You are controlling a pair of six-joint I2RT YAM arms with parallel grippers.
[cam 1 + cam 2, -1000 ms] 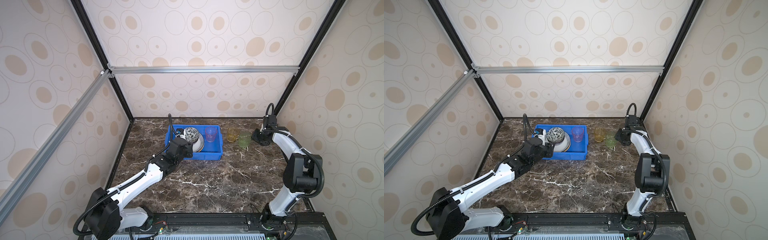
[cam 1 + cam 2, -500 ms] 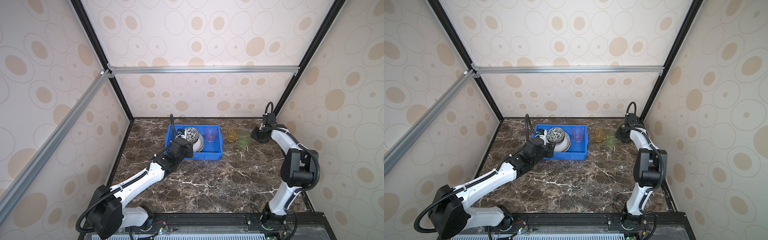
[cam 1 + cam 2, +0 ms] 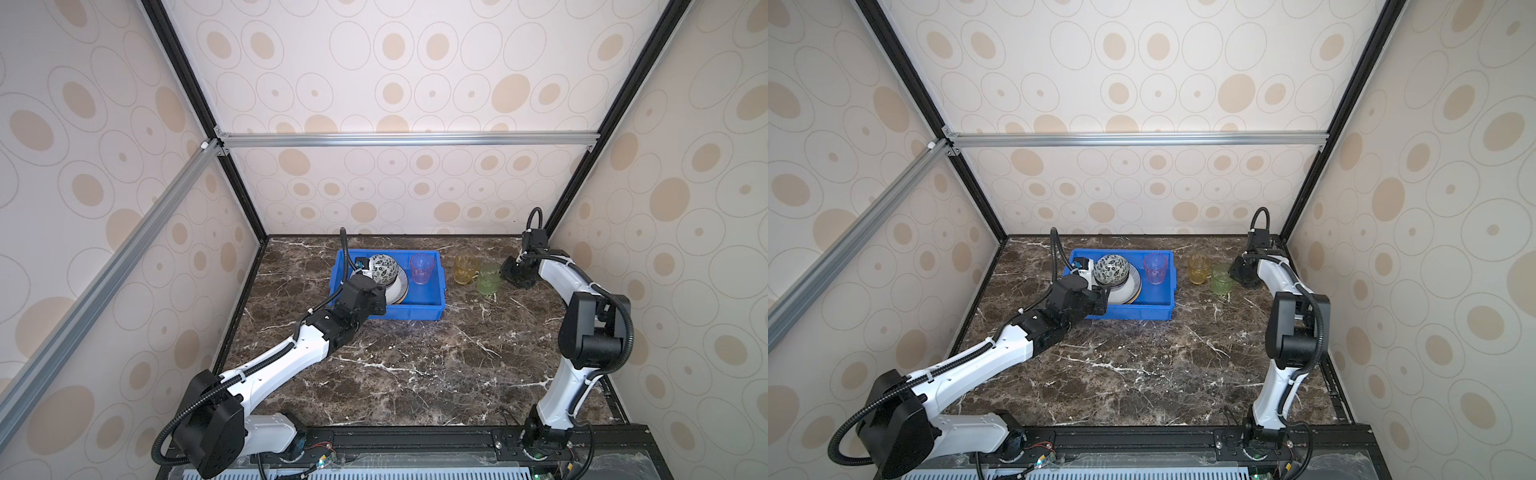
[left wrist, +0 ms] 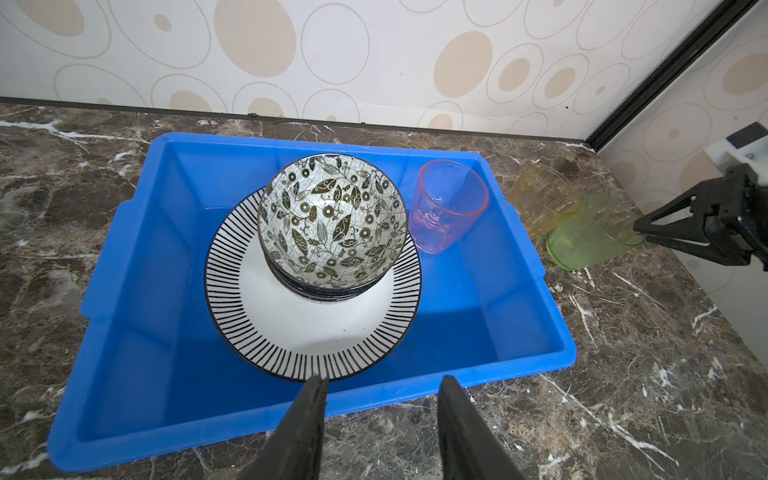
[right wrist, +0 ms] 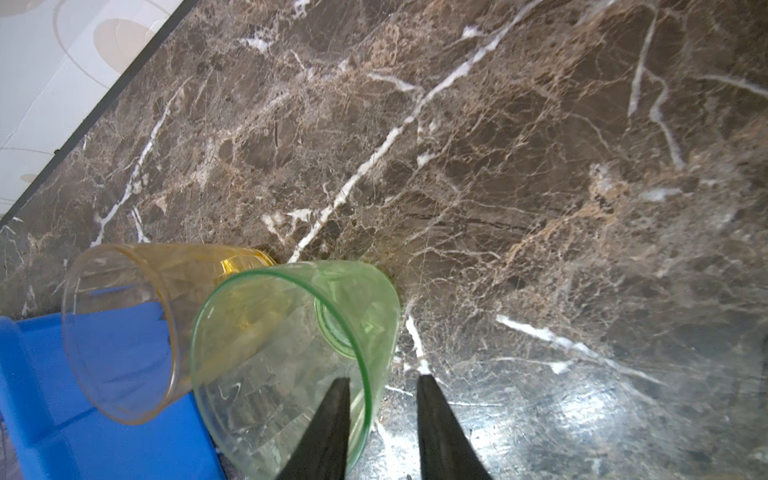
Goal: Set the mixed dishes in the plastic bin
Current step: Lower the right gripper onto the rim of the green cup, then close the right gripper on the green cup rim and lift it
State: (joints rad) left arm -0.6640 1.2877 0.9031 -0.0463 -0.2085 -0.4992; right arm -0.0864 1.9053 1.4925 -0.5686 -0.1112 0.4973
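Observation:
The blue plastic bin (image 3: 409, 312) (image 4: 166, 432) holds a striped-rim plate (image 4: 311, 332), a leaf-patterned bowl (image 4: 332, 220) (image 3: 382, 268) stacked on it, and an upright pink tumbler (image 4: 449, 208) (image 3: 422, 268). To the right of the bin, on the marble, stand a yellow tumbler (image 3: 465, 269) (image 5: 120, 332) and a green tumbler (image 3: 489, 278) (image 5: 291, 353). My left gripper (image 4: 383, 384) hangs open over the bin's near rim, holding nothing. My right gripper (image 5: 383, 379) (image 3: 502, 276) straddles the green tumbler's rim, one finger inside and one outside, with a gap still showing.
The back wall runs just behind the bin and tumblers, and the right wall and black corner post (image 3: 557, 208) stand close behind my right arm. Brown marble tabletop (image 3: 415, 365) stretches in front of the bin.
My right gripper's jaws have narrowed around the green tumbler's rim and its arm has shifted slightly. The left arm has hardly moved.

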